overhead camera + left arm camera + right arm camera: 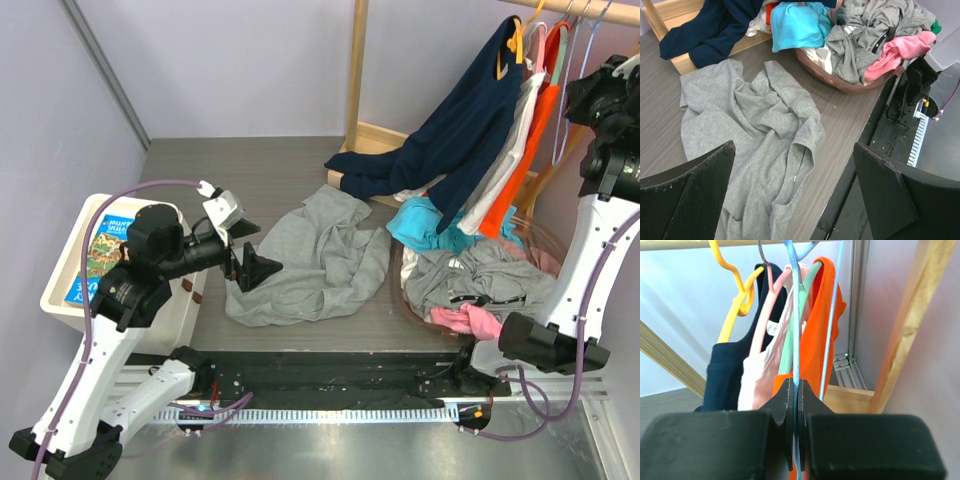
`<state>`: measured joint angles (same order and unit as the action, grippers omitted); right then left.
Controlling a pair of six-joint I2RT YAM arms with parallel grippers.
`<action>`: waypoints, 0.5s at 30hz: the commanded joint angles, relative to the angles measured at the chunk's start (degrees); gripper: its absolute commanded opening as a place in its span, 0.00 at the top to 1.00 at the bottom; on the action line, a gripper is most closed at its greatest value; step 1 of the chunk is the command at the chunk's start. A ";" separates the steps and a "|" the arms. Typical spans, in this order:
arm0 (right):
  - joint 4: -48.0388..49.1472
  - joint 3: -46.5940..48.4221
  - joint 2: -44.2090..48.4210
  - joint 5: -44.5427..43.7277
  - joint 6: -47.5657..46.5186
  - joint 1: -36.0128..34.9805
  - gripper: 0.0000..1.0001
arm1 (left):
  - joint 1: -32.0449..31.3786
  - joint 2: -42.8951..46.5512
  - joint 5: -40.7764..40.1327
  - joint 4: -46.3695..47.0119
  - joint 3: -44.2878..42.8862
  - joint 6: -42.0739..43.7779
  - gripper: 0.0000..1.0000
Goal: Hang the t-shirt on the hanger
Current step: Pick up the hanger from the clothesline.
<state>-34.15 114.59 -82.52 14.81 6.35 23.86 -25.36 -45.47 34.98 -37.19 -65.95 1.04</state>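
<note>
- Table: grey wood-grain surface, seen from above.
- Wooden rack: set at 1 o'clock of the table centre. A row of garments is hung from its rail, with a navy long garment draped down at the front of the row.
- T-shirt: plain light grey, lying crumpled in a heap at the table centre. It is flat on the surface and held by nothing; one sleeve is seen spread toward 12 o'clock.
- Laundry basket: at 3 o'clock of the t-shirt, just beside it, heaped with grey, pink and turquoise clothes.
- Left gripper: poised at 9 o'clock of the t-shirt, above its near edge. The jaws are spread wide and nothing is between them.
- Right gripper: raised to the rail at the far right. The jaws are pinched tight on the thin pale-blue hanger, gripped along its lower run.
- The hanger's hook appears to sit over the rail, though the view is cut off at that point.
- From the hanger, in the right wrist view: an orange garment just beside it at 3 o'clock, a pink hanger at 9 o'clock, a yellow hanger further out at 9 o'clock.
</note>
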 commanded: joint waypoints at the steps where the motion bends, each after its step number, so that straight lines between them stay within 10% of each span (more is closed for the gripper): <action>1: 0.78 0.74 4.81 -2.50 -0.20 0.05 0.99 | 0.32 0.56 0.00 -0.95 -1.37 1.86 0.00; 15: -11.20 -6.40 26.88 10.22 0.94 0.05 0.99 | 0.32 3.02 2.01 -1.39 2.14 -0.15 0.00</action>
<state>-44.88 104.55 -57.23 18.39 6.26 23.86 -25.36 -43.94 35.07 -38.46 -64.69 2.11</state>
